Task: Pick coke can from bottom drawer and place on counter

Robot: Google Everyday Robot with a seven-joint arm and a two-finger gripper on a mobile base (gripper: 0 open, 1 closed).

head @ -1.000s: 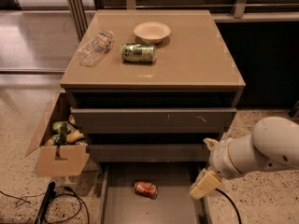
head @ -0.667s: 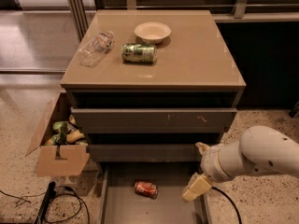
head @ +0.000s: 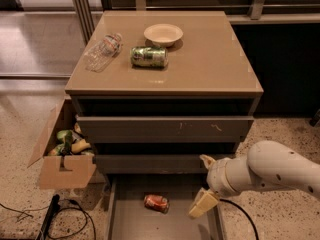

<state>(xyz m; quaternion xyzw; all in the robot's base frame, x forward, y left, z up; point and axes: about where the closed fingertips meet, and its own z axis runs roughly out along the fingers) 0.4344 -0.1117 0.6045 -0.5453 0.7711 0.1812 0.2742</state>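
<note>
The coke can [head: 156,202] lies on its side on the floor of the open bottom drawer [head: 131,223], towards the back and a little left of the middle. My gripper [head: 204,182] hangs over the drawer's right side, to the right of the can and apart from it. Its two tan fingers [head: 202,204] are spread, with nothing between them. The white arm reaches in from the right. The tan counter [head: 210,59] is the cabinet's top.
On the counter stand a green can [head: 149,57] on its side, a white bowl [head: 163,34] and a clear plastic bottle [head: 102,51] lying down. The two upper drawers are slightly out. A cardboard box [head: 62,156] with items sits left of the cabinet; cables lie on the floor.
My arm and gripper have moved left, further over the drawer and closer to the coke can. The can and the things on the counter have not moved.
</note>
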